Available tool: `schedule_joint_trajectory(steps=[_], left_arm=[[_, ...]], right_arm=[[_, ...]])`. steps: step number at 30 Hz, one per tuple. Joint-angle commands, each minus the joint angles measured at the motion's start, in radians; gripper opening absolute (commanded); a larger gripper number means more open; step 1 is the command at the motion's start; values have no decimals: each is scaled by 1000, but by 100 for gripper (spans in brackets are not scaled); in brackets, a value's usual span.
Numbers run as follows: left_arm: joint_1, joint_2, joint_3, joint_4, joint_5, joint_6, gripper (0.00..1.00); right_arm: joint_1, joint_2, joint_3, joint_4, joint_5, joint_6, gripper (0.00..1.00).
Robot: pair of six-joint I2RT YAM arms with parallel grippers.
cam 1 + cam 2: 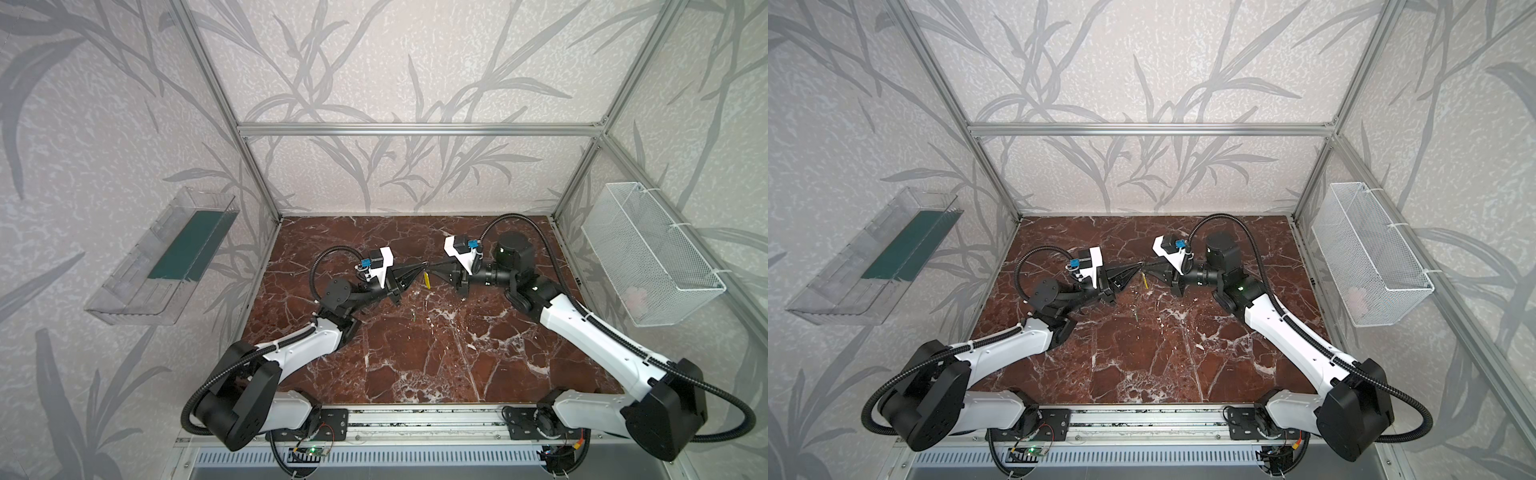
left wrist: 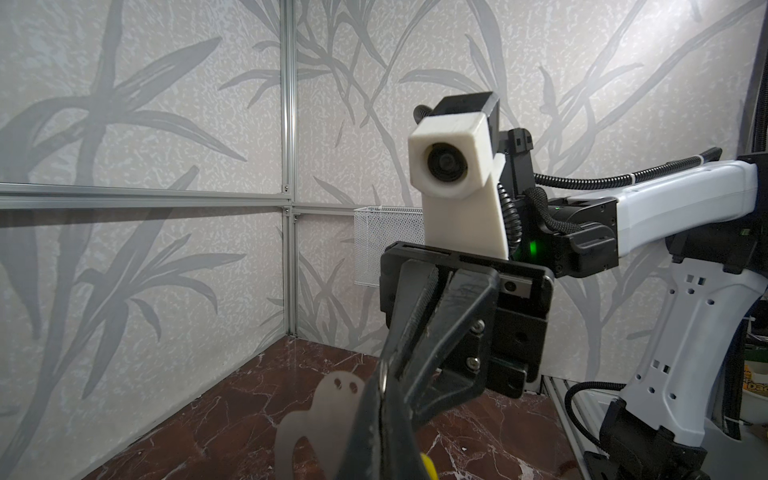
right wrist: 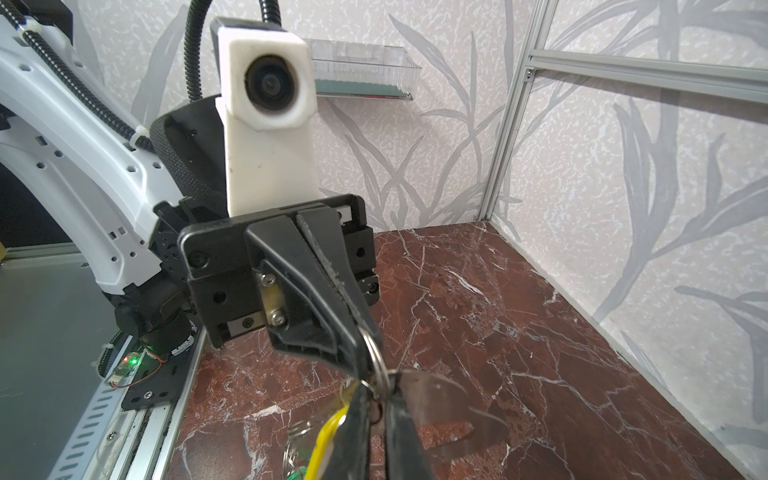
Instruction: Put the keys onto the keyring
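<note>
Above the far middle of the marble table (image 1: pixel 457 353), held clear of it, the keyring (image 2: pixel 328 402) hangs between the two arms. Its edge with the small holes is uppermost and the oval cutout is below. A split ring (image 3: pixel 376 368) sits right at that holed edge. The yellow key (image 3: pixel 328 434) dangles from the same spot, just beside the plate. Whether the ring has passed fully through a hole I cannot tell, because the fingers cover the joint.

The left gripper (image 3: pixel 365 359) is clamped tight, with the split ring coming out at its tips. The right gripper (image 2: pixel 385 372) meets it nose to nose, jaws drawn nearly together and, as far as I can see, pinching that same ring.

Below the grippers, the green key (image 1: pixel 414 318) hangs with the keyring.

To my eye the job is about halfway. Yellow is being worked onto the plate or is only just on, and green is already up off the table, hanging with the keyring.
</note>
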Motion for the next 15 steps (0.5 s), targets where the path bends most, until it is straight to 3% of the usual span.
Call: schedule_joint_trajectory(steps=[1, 8, 15], left_arm=[[2, 8, 39, 26, 32, -21, 0], [5, 38, 48, 16, 38, -24, 0], [6, 48, 56, 17, 53, -34, 0]], right_arm=[[-1, 4, 31, 47, -31, 15, 10], [-1, 9, 30, 77, -51, 41, 8], [-2, 16, 30, 94, -51, 57, 12]])
